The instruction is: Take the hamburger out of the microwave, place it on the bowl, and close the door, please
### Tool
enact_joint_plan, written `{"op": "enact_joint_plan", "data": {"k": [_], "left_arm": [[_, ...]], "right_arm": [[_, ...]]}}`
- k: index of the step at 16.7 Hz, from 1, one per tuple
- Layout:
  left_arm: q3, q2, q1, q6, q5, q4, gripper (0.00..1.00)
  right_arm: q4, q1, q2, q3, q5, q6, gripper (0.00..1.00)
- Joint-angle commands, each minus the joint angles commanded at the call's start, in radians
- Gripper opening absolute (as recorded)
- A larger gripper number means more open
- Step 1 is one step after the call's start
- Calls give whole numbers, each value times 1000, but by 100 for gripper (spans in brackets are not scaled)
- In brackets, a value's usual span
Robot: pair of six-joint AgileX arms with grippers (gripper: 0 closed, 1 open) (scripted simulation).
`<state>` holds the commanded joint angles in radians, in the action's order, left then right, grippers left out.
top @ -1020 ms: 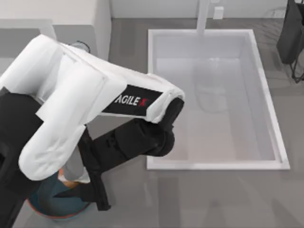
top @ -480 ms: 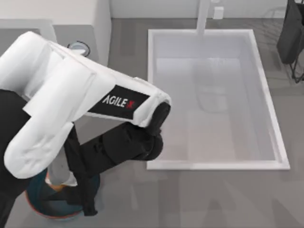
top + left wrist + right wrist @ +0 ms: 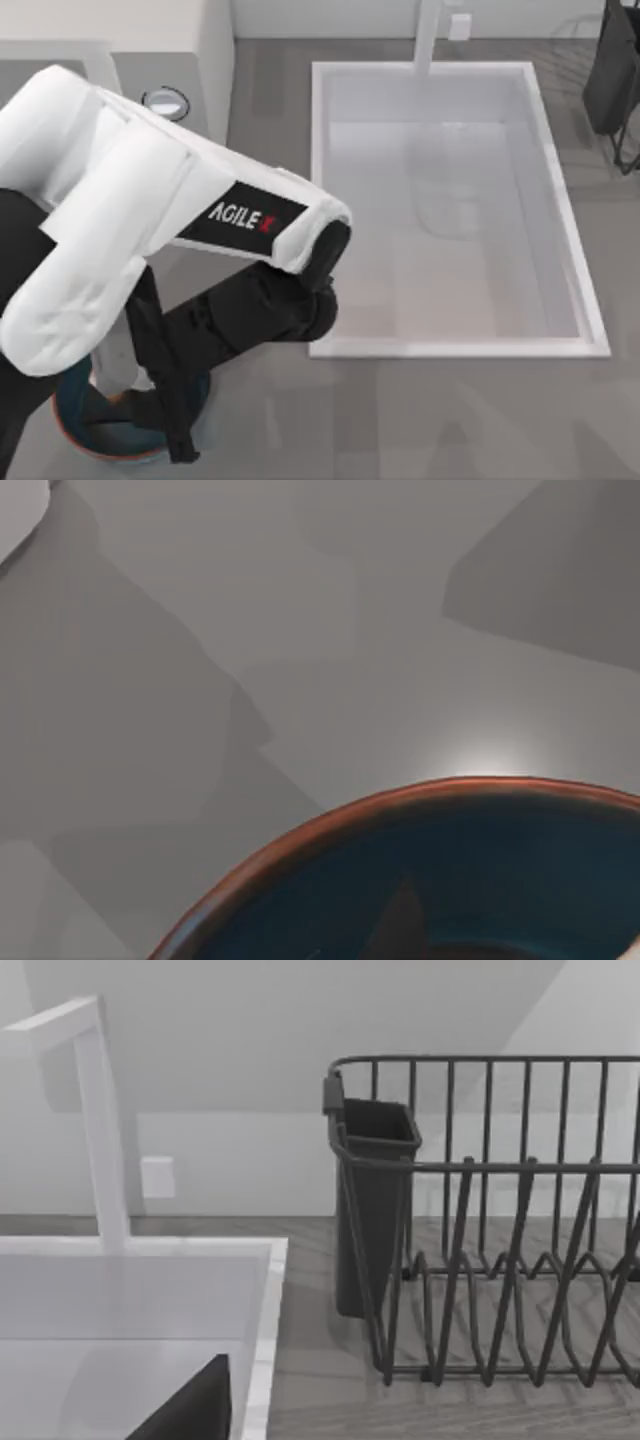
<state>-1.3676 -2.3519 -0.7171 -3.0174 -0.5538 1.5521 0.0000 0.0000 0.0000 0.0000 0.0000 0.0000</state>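
Hamburger [image 3: 128, 380] half-hidden under left arm [image 3: 150, 220]

Rendered kitchen, white sink [image 3: 455, 345] with faucet [image 3: 98, 1120], dark dish rack [image 3: 500, 1220], microwave [image 3: 160, 35], grey counter [image 3: 450, 420]

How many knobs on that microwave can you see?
1: a silver-ringed knob on the microwave, top view's upper left, beside the left arm. The arm may hide another.

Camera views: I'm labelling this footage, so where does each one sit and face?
Top: overhead, looking down at the white sink basin; my left arm crosses it.
Left wrist: looks down on the blue, orange-rimmed bowl, also in top.
Right wrist: faces the dark wire dish rack beside the sink, also in top.
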Motion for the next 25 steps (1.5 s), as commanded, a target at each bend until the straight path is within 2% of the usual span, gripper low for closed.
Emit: {"op": "enact_joint_plan", "data": {"k": [2,15,23,24,25], "left_arm": [[0,0,0,0,0,0,0],[0,0,0,0,0,0,98],[0,0,0,0,0,0,100],[0,63,-8,66,22,50,100],[0,63,-8,66,22,50,100]], "right_arm": [[0,0,0,0,0,0,100],[0,0,0,0,0,0,100],[0,0,0,0,0,0,100],[0,0,0,0,0,0,100],[0,0,0,0,0,0,100]]}}
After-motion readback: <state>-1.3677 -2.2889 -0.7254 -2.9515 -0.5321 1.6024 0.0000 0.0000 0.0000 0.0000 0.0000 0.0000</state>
